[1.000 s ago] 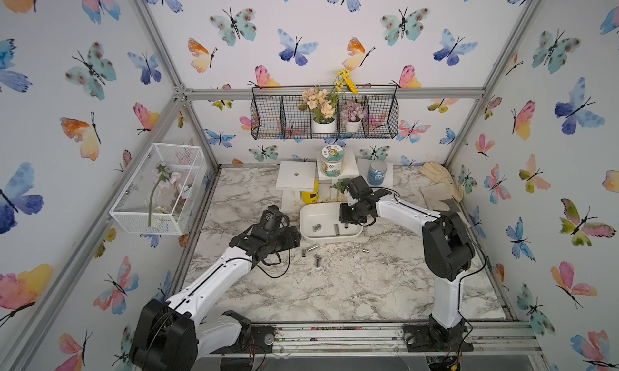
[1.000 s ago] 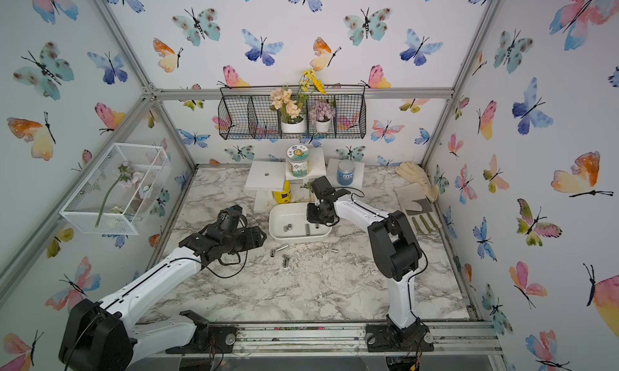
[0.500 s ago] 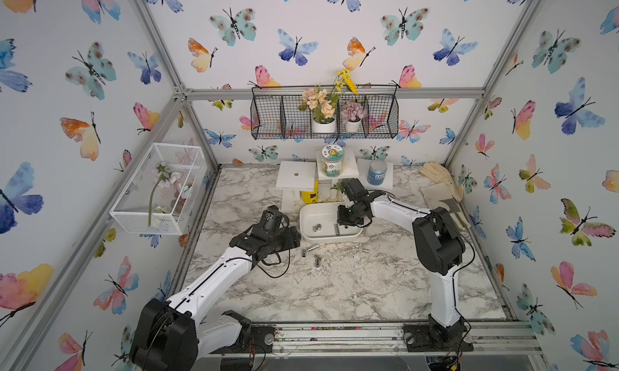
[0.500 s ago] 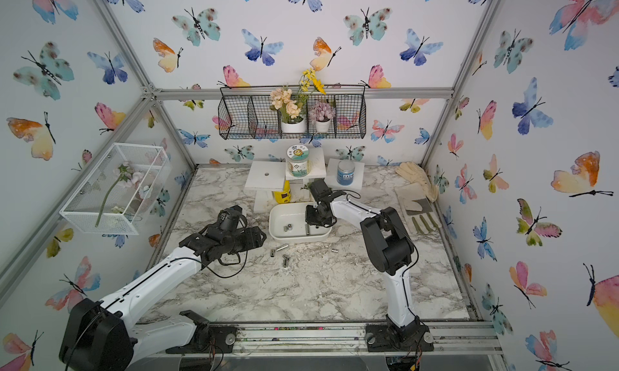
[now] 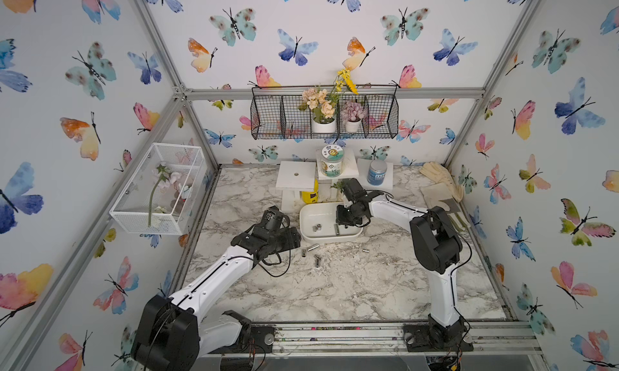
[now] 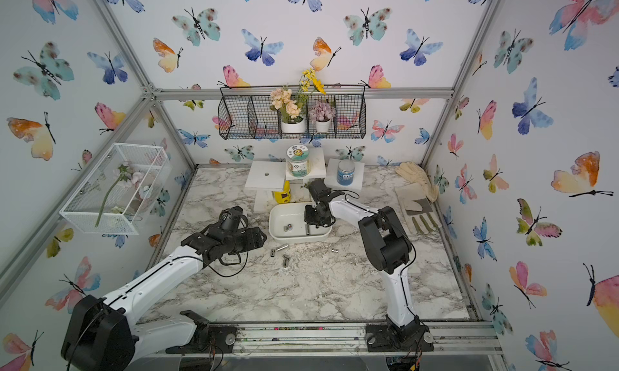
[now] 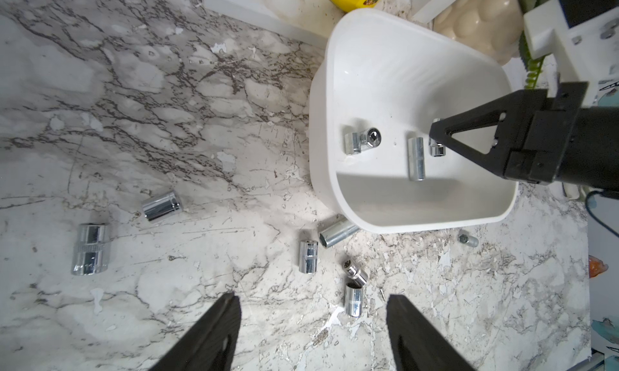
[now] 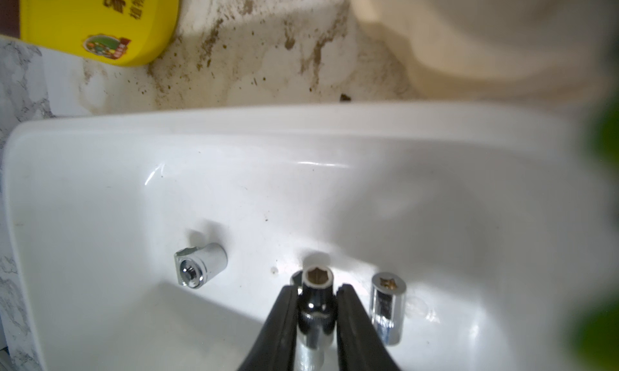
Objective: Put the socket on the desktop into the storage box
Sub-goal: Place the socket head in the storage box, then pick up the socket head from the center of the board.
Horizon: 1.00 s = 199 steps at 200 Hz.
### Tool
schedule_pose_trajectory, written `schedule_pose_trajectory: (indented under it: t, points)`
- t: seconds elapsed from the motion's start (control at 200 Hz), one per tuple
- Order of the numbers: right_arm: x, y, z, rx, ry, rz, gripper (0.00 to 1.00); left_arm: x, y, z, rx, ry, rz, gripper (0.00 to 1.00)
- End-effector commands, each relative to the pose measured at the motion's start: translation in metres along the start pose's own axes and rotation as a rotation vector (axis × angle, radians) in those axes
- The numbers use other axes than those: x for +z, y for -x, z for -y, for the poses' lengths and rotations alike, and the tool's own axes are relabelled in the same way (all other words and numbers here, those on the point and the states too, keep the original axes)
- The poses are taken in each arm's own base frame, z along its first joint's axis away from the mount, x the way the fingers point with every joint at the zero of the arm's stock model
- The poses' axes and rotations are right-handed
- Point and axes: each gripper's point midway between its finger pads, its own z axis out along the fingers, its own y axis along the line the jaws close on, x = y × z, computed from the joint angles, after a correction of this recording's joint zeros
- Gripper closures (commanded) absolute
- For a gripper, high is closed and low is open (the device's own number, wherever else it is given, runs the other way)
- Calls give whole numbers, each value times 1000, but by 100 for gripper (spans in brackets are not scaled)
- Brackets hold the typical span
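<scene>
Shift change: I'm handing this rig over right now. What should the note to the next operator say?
Right gripper: shut on a socket, down inside the storage box.
Left gripper: open, empty, above the desktop.
Done: four sockets lie in the box.
Left: release the held one, then collect seven loose sockets from the desktop.

The left arm (image 5: 214, 277) and right arm (image 5: 442, 292) are white links joined by bulky black housings, with thin black cables (image 5: 278, 276) looping off them. Their fingers (image 7: 475, 118) are black, with triangular cut-outs and small screws.
</scene>
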Motion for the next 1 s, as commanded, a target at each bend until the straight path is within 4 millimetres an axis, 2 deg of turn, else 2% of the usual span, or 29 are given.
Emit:
schedule_pose_trajectory:
  t: [0.0,0.375,0.716,0.991]
  points:
    - [6,2,-2,2,2,-1,73,3,-2,-1,0,-7,-10,26]
    - [-7,3,-6,-6,12,18,70,3,-2,-2,1,-3,-7,26]
    - [-34,0,-8,-23,21,54,63,4,-2,-1,2,-6,-9,26]
    - [-65,-7,-6,-41,16,86,59,4,-1,3,-2,-18,-8,25]
